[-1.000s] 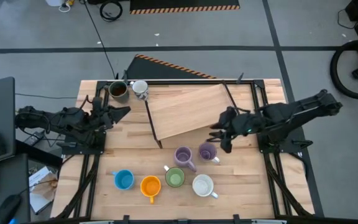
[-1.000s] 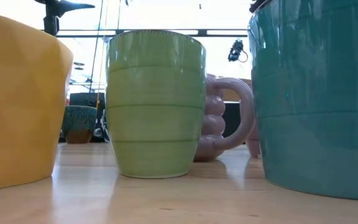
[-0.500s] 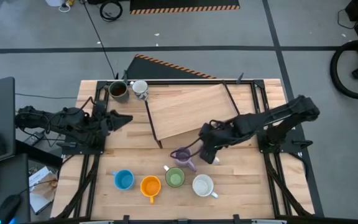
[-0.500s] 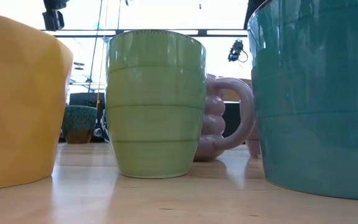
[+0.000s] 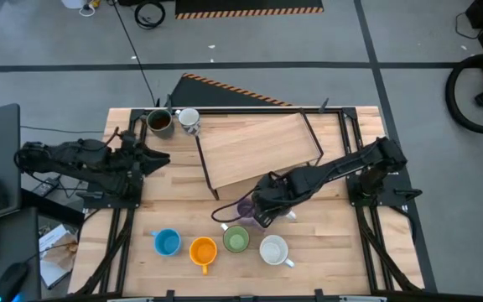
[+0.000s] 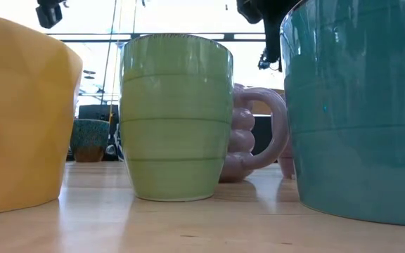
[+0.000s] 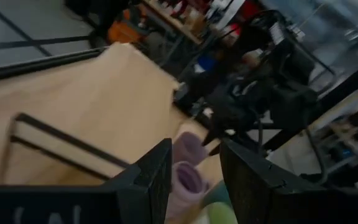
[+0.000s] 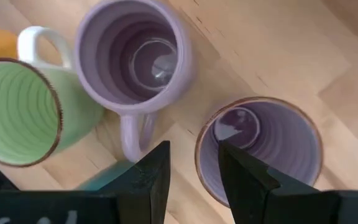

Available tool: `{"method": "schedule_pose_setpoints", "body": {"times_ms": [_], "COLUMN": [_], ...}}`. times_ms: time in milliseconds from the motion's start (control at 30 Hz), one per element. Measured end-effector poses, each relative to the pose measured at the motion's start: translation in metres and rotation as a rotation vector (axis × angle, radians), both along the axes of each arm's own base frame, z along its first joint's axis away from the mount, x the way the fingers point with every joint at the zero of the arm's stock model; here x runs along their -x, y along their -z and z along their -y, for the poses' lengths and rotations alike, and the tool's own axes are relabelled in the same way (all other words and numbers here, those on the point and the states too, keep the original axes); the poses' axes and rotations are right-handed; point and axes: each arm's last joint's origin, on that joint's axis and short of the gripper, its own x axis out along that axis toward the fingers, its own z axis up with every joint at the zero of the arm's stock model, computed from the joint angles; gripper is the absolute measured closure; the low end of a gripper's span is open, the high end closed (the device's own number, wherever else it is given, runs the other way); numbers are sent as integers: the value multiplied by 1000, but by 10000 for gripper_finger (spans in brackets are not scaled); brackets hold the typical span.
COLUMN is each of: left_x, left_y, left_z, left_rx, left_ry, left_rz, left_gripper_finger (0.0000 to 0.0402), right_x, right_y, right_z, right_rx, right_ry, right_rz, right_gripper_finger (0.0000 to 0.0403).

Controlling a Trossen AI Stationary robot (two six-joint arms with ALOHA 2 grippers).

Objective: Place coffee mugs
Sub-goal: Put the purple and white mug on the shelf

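Observation:
My right gripper [image 8: 191, 177] is open and hovers above the two lilac mugs, touching neither. One lilac mug [image 8: 135, 56] stands upright with its handle [image 8: 132, 134] toward the white mug. The other lilac mug [image 8: 260, 146] stands beside it. In the high view the right gripper [image 5: 257, 214] covers most of the right lilac mug [image 5: 244, 207]. Blue [image 5: 167, 242], orange [image 5: 203, 250], green [image 5: 236, 240] and white [image 5: 273, 249] mugs stand in a row near the table's near edge. My left gripper [image 5: 159, 159] is open and waits at the table's left side.
A dark brown mug [image 5: 159, 122] and a patterned mug [image 5: 189, 120] stand at the far left corner. A tilted wooden board in a black frame [image 5: 258, 151] fills the table's far middle. In the low view the orange [image 6: 20, 112], green [image 6: 176, 116] and a teal-walled mug [image 6: 357, 105] stand close to the camera.
My right arm has reached out from the table's right side toward the left and the near edge, and its gripper now hangs over the two lilac mugs. The mugs have stayed where they were.

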Motion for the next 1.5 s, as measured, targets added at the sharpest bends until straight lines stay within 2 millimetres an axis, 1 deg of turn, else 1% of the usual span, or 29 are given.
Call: {"method": "schedule_pose_setpoints", "body": {"times_ms": [167,333,433,667,800,867,933,1133,1333,1500], "left_x": [11,14,14,14,14,14,14,14,14,14], "left_y": [-14,-18,-18,-18,-18,-18,-18,-18,-18,-18], "left_z": [-3,-4,-3,-2,-2,-2,-2,-2,-2,-2], "left_rx": [-39,-40,-34,-30,-28,-25,-28,-29,-29,-27], "left_ry": [-19,-17,14,34,33,33,33,34,34,33], "left_rz": [-29,-19,-21,-23,-27,-26,-27,-27,-27,-27], "left_gripper_finger": [260,260,260,260,260,260,260,260,260,260], "right_x": [-7,-12,-15,-22,-26,-26,-26,-25,-20,-10], "right_y": [13,27,33,51,59,61,62,61,61,61], "right_z": [2,2,3,4,5,6,6,5,-1,-10], "right_rx": [-8,-5,-1,14,15,8,8,11,-5,42], "right_ry": [78,116,127,133,113,101,84,-16,-209,-431], "right_rz": [-46,-91,-111,-155,-174,-185,-189,-204,-253,-322], "right_gripper_finger": [263,259,245,192,181,189,206,270,324,349]}}
